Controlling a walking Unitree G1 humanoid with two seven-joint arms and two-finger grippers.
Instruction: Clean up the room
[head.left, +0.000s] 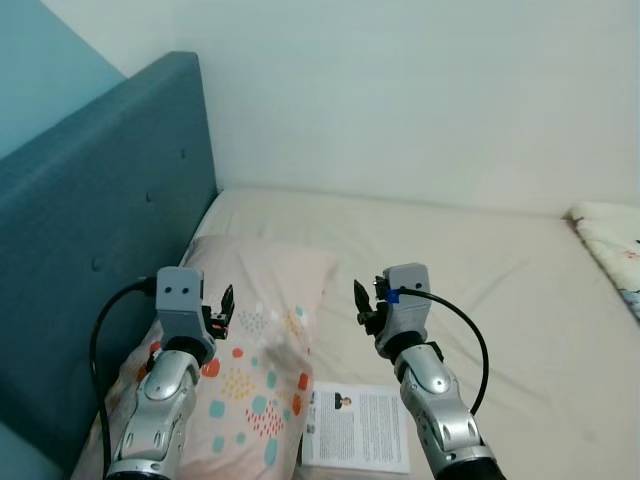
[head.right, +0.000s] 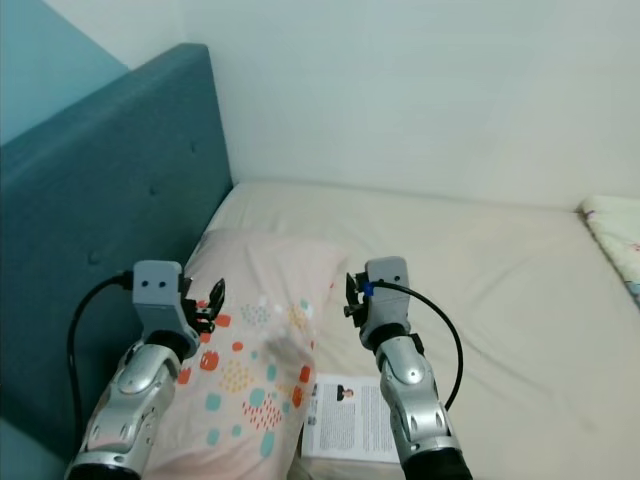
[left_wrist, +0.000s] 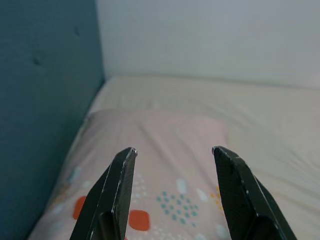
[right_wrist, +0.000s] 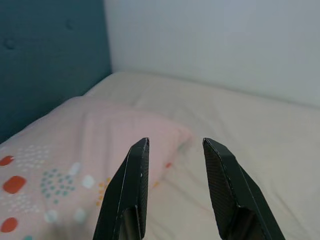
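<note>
A pink pillow (head.left: 262, 290) with orange and teal spots lies on the beige bed (head.left: 500, 280), against the blue headboard (head.left: 90, 200). A white printed booklet (head.left: 360, 428) lies flat on the sheet beside the pillow's near corner. My left gripper (head.left: 226, 306) hovers above the pillow, open with nothing between its fingers (left_wrist: 122, 175). My right gripper (head.left: 364, 300) hangs above the sheet just right of the pillow, past the booklet, also open and empty; its fingers (right_wrist: 137, 170) point toward the far wall.
A folded patterned blanket or pillow (head.left: 612, 240) lies at the bed's right edge. A pale wall (head.left: 420, 90) runs along the far side of the bed. The headboard closes off the left side. Bare sheet spreads across the middle and right.
</note>
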